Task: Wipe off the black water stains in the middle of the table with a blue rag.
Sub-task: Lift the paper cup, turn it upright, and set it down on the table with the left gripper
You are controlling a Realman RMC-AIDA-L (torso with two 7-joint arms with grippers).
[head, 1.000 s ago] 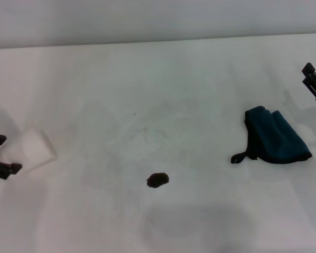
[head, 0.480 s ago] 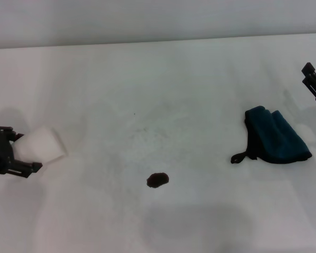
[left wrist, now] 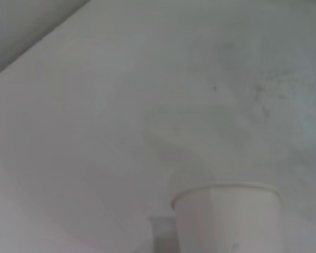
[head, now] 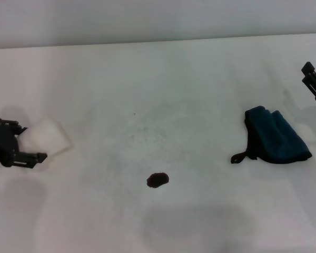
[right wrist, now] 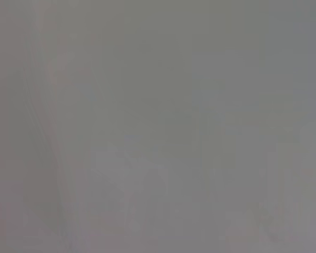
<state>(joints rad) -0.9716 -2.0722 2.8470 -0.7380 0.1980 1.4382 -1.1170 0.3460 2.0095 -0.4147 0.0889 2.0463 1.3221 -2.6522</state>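
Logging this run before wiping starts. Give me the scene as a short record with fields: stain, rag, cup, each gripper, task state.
stain: small dark brown-black oval blotch, mid-table, near edge, untouched
rag: crumpled dark teal-blue cloth with black edging and loop tag, lying on the robot's right, apart from the blotch
cup: white paper cup, tilted, at the robot's left
left gripper: at the cup, fingers on either side of it
right gripper: at far right edge, beyond the rag, not touching it
table: plain white matte surface
task state: rag not picked up, no wiping yet
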